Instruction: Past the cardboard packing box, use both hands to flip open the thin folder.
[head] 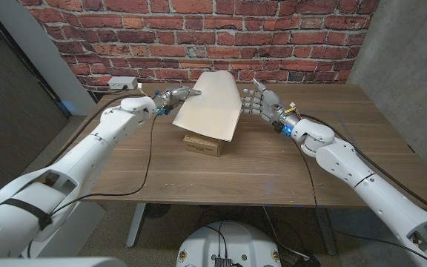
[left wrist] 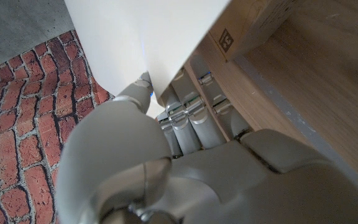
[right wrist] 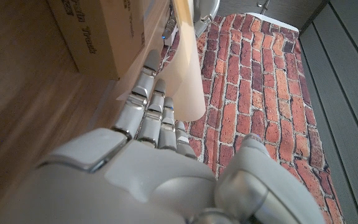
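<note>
Cream card of the folder (head: 215,104) stands lifted and tilted over the cardboard box (head: 202,143), so we judge the flip about halfway. Our left hand (head: 172,97) pinches the cover's left edge; our right hand (head: 262,99), fingers spread, moves just beside it, and laying the cover fully open is left.

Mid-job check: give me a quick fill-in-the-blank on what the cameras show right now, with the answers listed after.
1. The raised cover of the thin cream paper folder is pinched at its edge by the ____ hand.
2. The folder leans over the small brown cardboard packing box, which rests on the ____ table.
3. The right hand has its fingers spread beside the folder, holding ____.
4. Behind the table stands a red ____ wall.

Answers: left; wooden; nothing; brick
</note>
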Controlling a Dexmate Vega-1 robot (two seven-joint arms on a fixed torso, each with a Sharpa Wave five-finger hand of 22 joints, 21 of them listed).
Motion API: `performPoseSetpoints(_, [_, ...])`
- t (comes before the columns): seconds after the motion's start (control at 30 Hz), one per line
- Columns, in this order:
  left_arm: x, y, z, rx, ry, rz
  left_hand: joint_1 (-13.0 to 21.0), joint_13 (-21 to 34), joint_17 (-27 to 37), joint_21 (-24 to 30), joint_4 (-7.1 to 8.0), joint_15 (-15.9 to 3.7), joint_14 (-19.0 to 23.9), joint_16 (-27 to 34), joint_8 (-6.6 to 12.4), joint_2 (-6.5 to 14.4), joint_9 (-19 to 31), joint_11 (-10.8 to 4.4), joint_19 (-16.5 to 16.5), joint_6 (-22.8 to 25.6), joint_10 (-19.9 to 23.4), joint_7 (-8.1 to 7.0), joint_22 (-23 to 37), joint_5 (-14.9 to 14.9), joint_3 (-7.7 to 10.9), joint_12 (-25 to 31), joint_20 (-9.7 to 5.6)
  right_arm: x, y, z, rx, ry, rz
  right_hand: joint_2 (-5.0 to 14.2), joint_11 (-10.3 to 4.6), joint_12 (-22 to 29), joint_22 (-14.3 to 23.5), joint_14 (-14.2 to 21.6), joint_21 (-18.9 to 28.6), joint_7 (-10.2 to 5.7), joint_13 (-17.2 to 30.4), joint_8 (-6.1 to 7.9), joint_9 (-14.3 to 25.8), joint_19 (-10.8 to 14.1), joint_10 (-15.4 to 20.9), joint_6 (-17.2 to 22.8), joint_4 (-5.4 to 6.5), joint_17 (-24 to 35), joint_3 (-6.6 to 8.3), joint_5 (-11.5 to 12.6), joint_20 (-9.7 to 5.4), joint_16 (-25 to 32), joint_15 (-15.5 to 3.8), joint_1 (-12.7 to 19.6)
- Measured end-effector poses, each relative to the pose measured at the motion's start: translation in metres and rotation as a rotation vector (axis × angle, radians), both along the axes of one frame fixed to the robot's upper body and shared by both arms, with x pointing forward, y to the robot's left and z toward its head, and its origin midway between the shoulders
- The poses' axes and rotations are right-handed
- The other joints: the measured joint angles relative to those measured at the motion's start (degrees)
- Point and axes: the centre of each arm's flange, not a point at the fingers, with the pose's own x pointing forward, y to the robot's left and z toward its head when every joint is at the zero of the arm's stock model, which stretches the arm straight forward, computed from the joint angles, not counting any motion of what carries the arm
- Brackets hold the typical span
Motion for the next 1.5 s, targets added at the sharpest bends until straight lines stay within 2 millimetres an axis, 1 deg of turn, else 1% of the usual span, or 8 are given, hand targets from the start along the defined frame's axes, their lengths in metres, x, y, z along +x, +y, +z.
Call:
performPoseSetpoints(0.27, [-0.003, -0.001, 0.001, 0.029, -0.013, 0.025, 0.0, 0.0, 0.0, 0.5, 0.0, 0.0, 0.0, 0.0, -0.1, 0.0, 0.1, 0.0, -0.2, 0.0, 0.0, 0.0, 0.0, 0.0, -0.01, 0.0, 0.2, -0.002, -0.001, 0.001, -0.057, 0.023, -0.034, 0.12, -0.76, -0.5, 0.0, -0.8, 0.0, -2.97, 0.0, -0.39, 0.0, 0.0, -7.6, -3.9, 0.0, 0.0, 0.0, 0.0, 0.36, -0.1, 0.42, -0.5])
performPoseSetpoints(0.5, [-0.004, -0.002, 0.0, 0.045, -0.019, 0.039, -0.2, 0.2, 0.3, 0.8, 0.17, 0.0, 0.0, 0.0, -0.12, 0.2, -0.1, 0.0, -0.3, 0.0, 0.0, 0.0, -0.3, 0.0, 0.16, 0.0, 0.33, -0.005, 0.0, 0.001, -0.062, 0.023, -0.056, 0.12, -1.59, -0.4, 0.0, -0.4, 0.9, -4.76, 0.0, -0.39, 0.0, 3.3, -13.3, -8.7, 0.0, 0.0, 0.0, 0.0, -1.21, -0.1, 0.22, -0.5])
performPoseSetpoints(0.9, [-0.005, -0.003, -0.003, 0.05, -0.029, 0.055, -0.2, 0.2, 0.3, 1.3, 0.18, 0.31, -0.3, 0.0, -0.33, 0.2, -0.1, -0.11, -1.1, 0.0, -0.1, 0.0, -0.3, -0.2, 0.17, 0.0, 0.31, -0.01, 0.007, -0.003, 0.075, 0.012, -0.084, 0.12, -1.27, -0.4, 0.0, -1.5, 0.9, -4.97, 0.0, -0.39, 0.1, 3.1, -19.4, -11.3, -0.58, 0.0, 0.6, 0.2, -2.29, -0.2, 0.48, -0.5])
performPoseSetpoints(1.0, [-0.006, -0.004, -0.002, 0.048, -0.036, 0.052, -0.2, 0.4, 0.3, 1.7, 0.33, 0.31, -0.3, 0.0, -0.34, 0.2, -0.1, -0.12, -1.1, 0.0, -0.1, 0.0, -0.3, -0.2, 0.31, 0.0, 0.31, -0.011, 0.009, -0.006, 0.119, 0.018, -0.092, 0.48, -1.18, 0.2, 0.0, 2.1, 1.6, -4.97, 0.0, -0.39, 0.1, 4.7, -19.5, -11.3, -0.67, 0.0, 1.15, 0.2, -2.69, 0.9, -0.2, -0.1])
performPoseSetpoints(1.23, [-0.006, -0.005, -0.001, 0.042, -0.048, 0.051, -0.4, 0.4, 0.4, 2.1, 0.3, 0.31, -0.3, 0.0, -0.35, 0.1, 0.1, -0.14, -1.6, 0.0, -0.1, 0.0, -0.3, -0.2, 0.33, 0.0, 0.41, -0.014, 0.013, -0.011, 0.209, 0.023, -0.129, 0.46, -2.25, 0.0, 0.3, 1.8, 2.2, -5.43, 0.0, -0.14, 0.1, 6.6, -22.4, -11.7, -1.07, 0.0, 1.54, 0.2, -3.72, 0.2, -0.38, 0.0])
performPoseSetpoints(1.33, [-0.007, -0.005, 0.0, 0.042, -0.05, 0.052, -0.5, 0.5, 0.5, 2.2, 0.07, 0.3, -0.3, -0.2, -0.45, 0.0, 0.1, -0.14, -1.6, 0.0, -0.1, 0.0, -0.3, -0.2, 0.56, 0.0, 0.41, -0.015, 0.012, -0.012, 0.237, 0.021, -0.148, 0.25, -1.98, 1.0, 0.3, 2.0, 2.2, -5.64, 0.0, 0.74, 0.1, 6.6, -20.1, -11.5, -1.2, 0.0, 1.68, 0.2, -3.85, 0.2, -0.57, 0.2])
performPoseSetpoints(1.4, [-0.007, -0.005, 0.0, 0.042, -0.052, 0.051, -0.5, 0.5, 0.5, 2.4, 0.07, 0.3, -0.3, -0.5, -0.45, 0.0, 0.1, -0.14, -1.6, 0.0, -0.1, 0.0, -0.3, -0.3, 0.56, 0.0, 0.41, -0.016, 0.011, -0.013, 0.249, 0.021, -0.154, 0.25, -1.73, 2.9, 0.3, 3.7, 2.2, -5.19, 0.0, 1.33, 0.0, 6.3, -13.8, -9.7, -1.25, 0.0, 1.72, 0.2, -4.15, 0.2, -1.25, 0.2])
performPoseSetpoints(1.5, [-0.008, -0.006, 0.001, 0.043, -0.057, 0.053, -0.5, 0.5, 0.5, 2.6, 0.07, 0.3, -0.3, -0.5, -0.45, 0.0, 0.1, -0.14, -1.6, 0.0, -0.1, 0.0, -0.5, -0.3, 0.56, 0.0, 0.41, -0.017, 0.011, -0.014, 0.25, 0.02, -0.154, 0.25, -2.33, 5.3, 0.3, 6.3, 2.2, -2.68, 0.0, 2.2, 0.0, 5.8, -3.4, -4.0, -1.21, -0.2, 2.01, 0.2, -4.42, 0.2, -2.16, 0.2])
